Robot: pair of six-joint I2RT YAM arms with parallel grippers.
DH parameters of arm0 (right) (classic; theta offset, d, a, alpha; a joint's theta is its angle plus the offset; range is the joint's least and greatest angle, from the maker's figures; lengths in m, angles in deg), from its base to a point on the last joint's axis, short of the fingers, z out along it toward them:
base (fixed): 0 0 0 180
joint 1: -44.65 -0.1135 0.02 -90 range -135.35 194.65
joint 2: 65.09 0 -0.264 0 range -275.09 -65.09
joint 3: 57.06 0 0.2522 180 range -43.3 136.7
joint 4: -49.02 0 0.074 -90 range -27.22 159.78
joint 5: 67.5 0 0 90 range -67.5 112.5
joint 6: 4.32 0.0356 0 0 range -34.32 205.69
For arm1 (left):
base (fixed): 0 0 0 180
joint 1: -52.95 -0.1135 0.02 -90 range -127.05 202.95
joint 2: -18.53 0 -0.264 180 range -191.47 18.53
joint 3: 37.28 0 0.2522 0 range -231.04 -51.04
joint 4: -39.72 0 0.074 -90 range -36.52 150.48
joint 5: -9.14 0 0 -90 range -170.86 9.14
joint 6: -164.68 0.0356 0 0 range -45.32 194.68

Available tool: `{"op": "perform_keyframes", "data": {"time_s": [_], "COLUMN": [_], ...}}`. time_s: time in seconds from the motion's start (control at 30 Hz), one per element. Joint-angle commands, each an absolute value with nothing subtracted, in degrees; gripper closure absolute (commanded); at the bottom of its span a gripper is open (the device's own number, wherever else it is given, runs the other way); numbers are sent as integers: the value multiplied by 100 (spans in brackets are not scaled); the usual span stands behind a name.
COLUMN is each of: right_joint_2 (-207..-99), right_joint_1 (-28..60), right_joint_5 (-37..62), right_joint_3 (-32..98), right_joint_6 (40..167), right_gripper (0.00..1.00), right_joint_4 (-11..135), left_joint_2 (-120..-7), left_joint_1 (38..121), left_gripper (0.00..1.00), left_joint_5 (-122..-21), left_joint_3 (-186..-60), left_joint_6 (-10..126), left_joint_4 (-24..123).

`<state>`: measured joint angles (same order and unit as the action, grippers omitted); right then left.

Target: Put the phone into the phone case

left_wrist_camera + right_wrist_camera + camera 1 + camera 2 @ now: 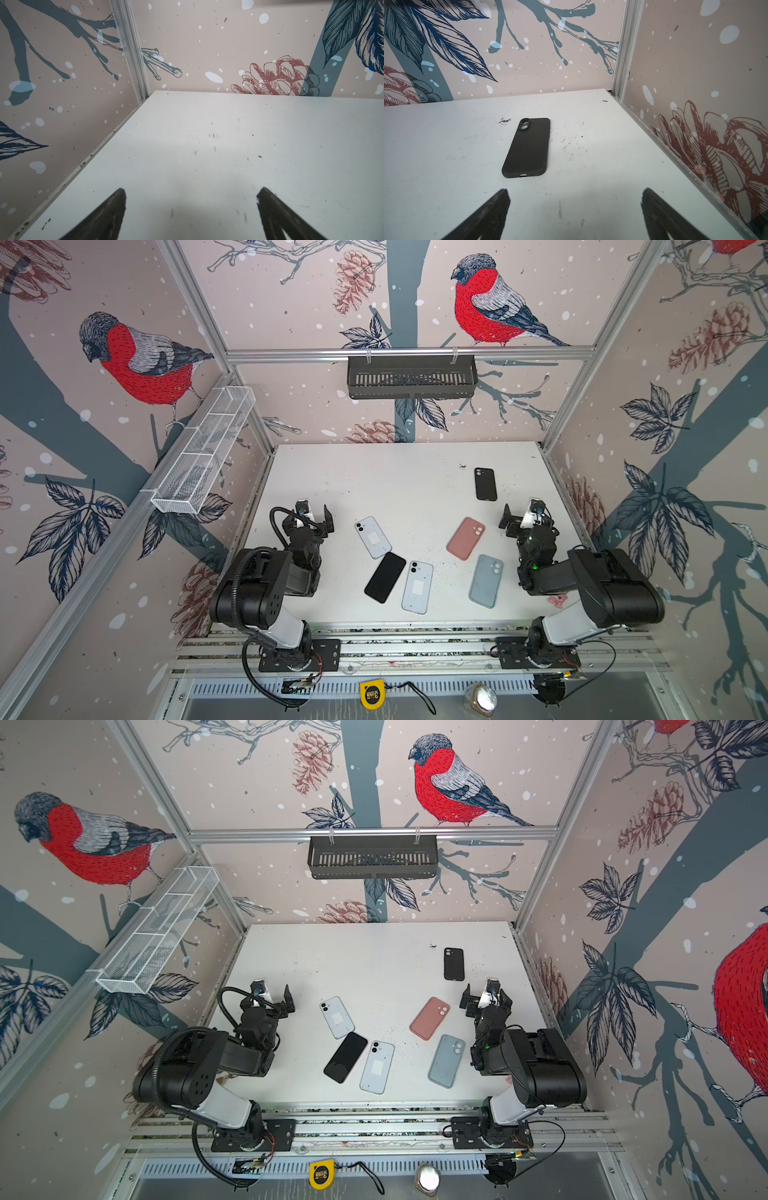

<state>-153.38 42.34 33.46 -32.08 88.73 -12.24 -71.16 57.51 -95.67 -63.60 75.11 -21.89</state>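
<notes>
Three phones lie mid-table in both top views: a pale blue phone face down, a black phone screen up, and a second pale blue phone face down. To their right lie three phone cases: a pink case, a grey-blue case and a black case farther back. My left gripper hangs open left of the phones, empty. Beside the pink case, my right gripper is open and empty, and it faces the black case.
The white table is walled on three sides by patterned panels. A white wire basket hangs on the left wall, a black basket on the back rail. A yellow tape measure lies below the front rail.
</notes>
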Motion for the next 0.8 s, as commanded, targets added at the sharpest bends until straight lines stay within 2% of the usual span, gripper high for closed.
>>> {"op": "perform_keyframes", "data": {"time_s": [0.0, 0.2, 0.3, 0.4, 0.43, 0.5, 0.57, 0.63, 0.7, 0.77], "right_joint_2": [-15325, -15307, -14926, -13822, -13460, -12983, -12636, -12379, -12200, -12104], "right_joint_1": [4312, 4615, 4278, 3902, 3837, 3840, 3936, 4202, 4404, 4499], "right_joint_5": [3133, 2563, 3972, 4407, 4457, 4218, 3750, 2924, 2600, 1978], "right_joint_3": [-3179, -3219, -3257, -2897, -2647, -2123, -1768, -1790, -1903, -1886], "right_joint_6": [8932, 9086, 9161, 9160, 9517, 10325, 11191, 11834, 12658, 12712], "right_gripper": [0, 0, 0, 0, 0, 0, 0, 0, 0, 0], "right_joint_4": [-1318, -1383, -1180, 358, 983, 2186, 3063, 3132, 3219, 3390], "left_joint_2": [-7103, -7103, -6847, -6095, -5910, -5572, -5151, -4676, -4330, -4063], "left_joint_1": [5734, 5717, 5824, 6249, 6429, 6738, 7034, 7229, 7361, 7601], "left_gripper": [2, 2, 2, 2, 2, 2, 2, 2, 2, 2], "left_joint_5": [-9530, -9519, -9768, -10694, -11018, -11390, -11328, -10690, -10061, -9891], "left_joint_3": [-6386, -6409, -6384, -6842, -7093, -7541, -7883, -8339, -8646, -8735], "left_joint_6": [7529, 7508, 7591, 7776, 7802, 7732, 7462, 6984, 6284, 5621], "left_joint_4": [-2318, -2259, -2128, -797, -311, 448, 1175, 2354, 3285, 3944]}}
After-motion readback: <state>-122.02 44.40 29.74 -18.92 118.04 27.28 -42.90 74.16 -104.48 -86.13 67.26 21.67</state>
